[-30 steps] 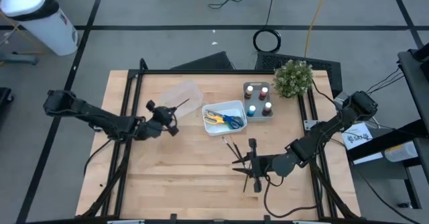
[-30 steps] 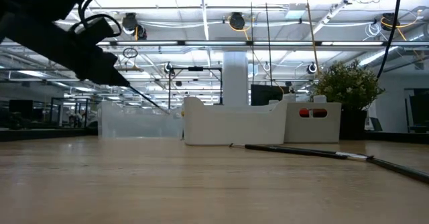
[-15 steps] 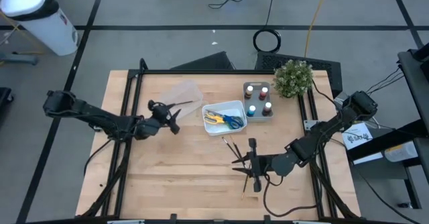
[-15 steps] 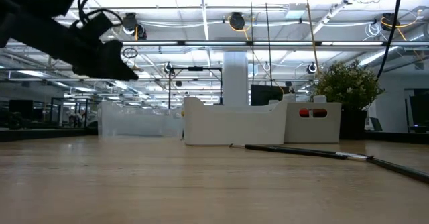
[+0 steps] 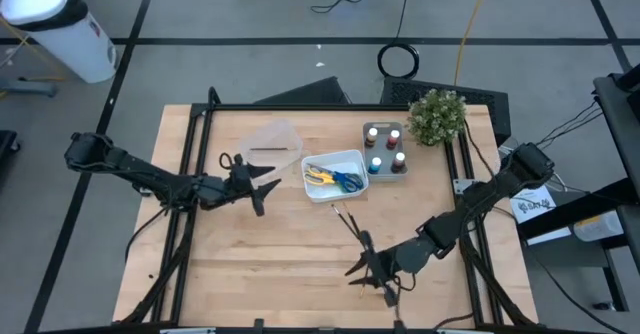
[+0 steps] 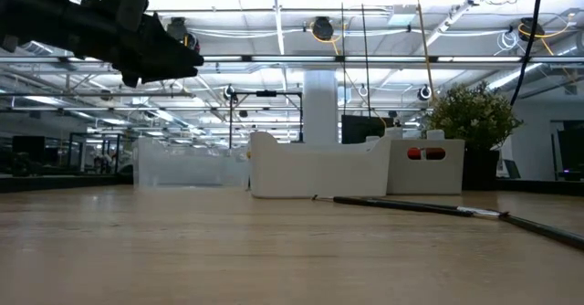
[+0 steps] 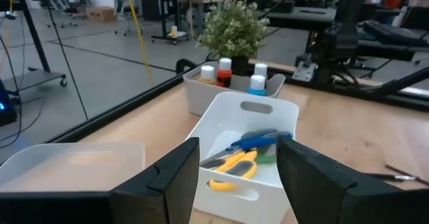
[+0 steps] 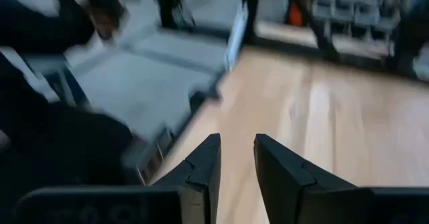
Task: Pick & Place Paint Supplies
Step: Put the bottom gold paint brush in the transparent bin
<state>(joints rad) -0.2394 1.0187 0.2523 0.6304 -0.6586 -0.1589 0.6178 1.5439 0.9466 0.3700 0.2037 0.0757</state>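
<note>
A thin dark brush (image 5: pixel 262 150) lies flat in the clear tray (image 5: pixel 285 134). My left gripper (image 5: pixel 258 186) hangs open just near of that tray, with nothing between its fingers (image 7: pixel 179 178). Two more brushes (image 5: pixel 347 217) lie on the wood by the white tray (image 5: pixel 352 162), which holds the scissors (image 7: pixel 249 155). The paint pots (image 5: pixel 386 149) stand in a small tray behind it. My right gripper (image 5: pixel 374 268) hovers near the table's front edge, just near of those brushes. Its fingers (image 8: pixel 204 167) stand a narrow gap apart, and I see nothing between them.
A small potted plant (image 5: pixel 437 114) stands at the far right corner. Bare wood lies between the two arms and along the front left. In the low view the loose brushes (image 6: pixel 411 206) lie flat in front of the white tray (image 6: pixel 315 168).
My left gripper has opened and let go of the brush, which now lies in the clear tray. The gripper has risen and drawn slightly toward the near edge. My right gripper has moved toward the near edge, away from the brushes by the white tray.
</note>
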